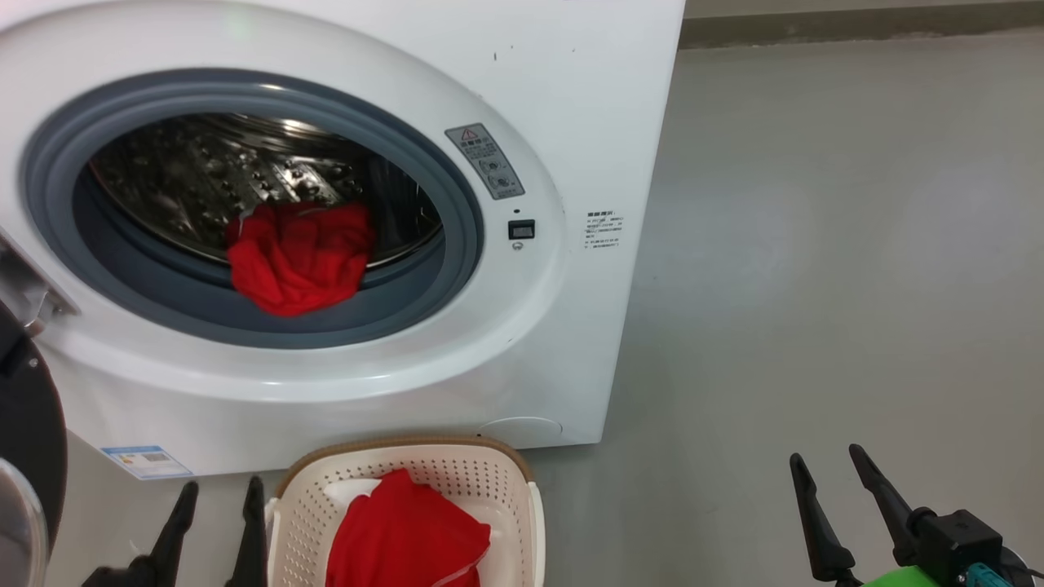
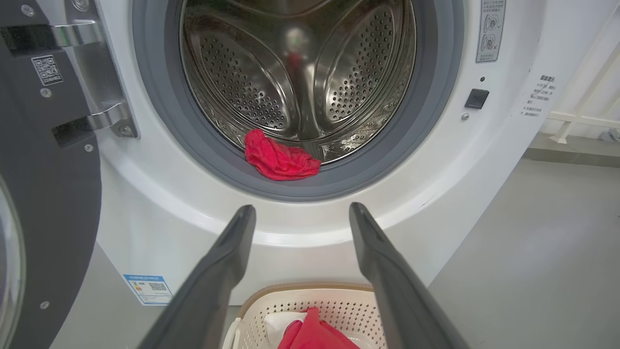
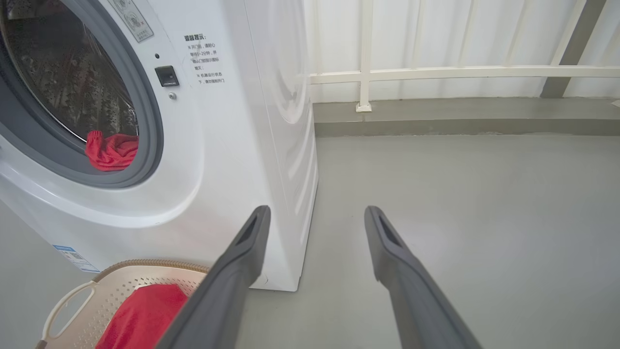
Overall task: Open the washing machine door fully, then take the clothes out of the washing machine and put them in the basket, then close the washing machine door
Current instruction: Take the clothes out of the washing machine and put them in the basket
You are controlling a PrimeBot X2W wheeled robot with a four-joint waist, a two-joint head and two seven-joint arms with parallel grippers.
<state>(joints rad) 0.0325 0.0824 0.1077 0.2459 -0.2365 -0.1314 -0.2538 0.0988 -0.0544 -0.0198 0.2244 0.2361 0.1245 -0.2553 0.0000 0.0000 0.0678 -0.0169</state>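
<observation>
L fingers [image 1: 173, 526] at bottom left of head view, spread wide, holding nothing. In L wrist view they point at the machine front, above the basket [image 1: 306, 505]. R fingers [image 1: 814, 518] at bottom right, also wide apart & empty, over bare floor [image 1: 816, 285], well apart from everything else.

On the floor btwn the two sits the basket, just beside L fingers, its far rim near the base of the washing machine [image 1: 571, 122]. Inside it is one bunched red piece of the clothes [image 1: 404, 534], w/ a bit of white fabric at its far-left side in L wrist view. Blue label [image 1: 147, 461] is low on the machine front, left of the basket.

The washing machine door [image 2: 48, 194] stands open to the left on its hinges, w/ dark inner face & edge of glass at frame's left edge. A second red piece [image 1: 298, 257] lies at the front lip of the steel drum [image 1: 204, 179], hanging over onto the grey gasket [image 1: 391, 314], low-centre in the opening.

Past the machine's R side, a white railing [image 3: 460, 72] runs along a low kerb at the floor's far edge.
</observation>
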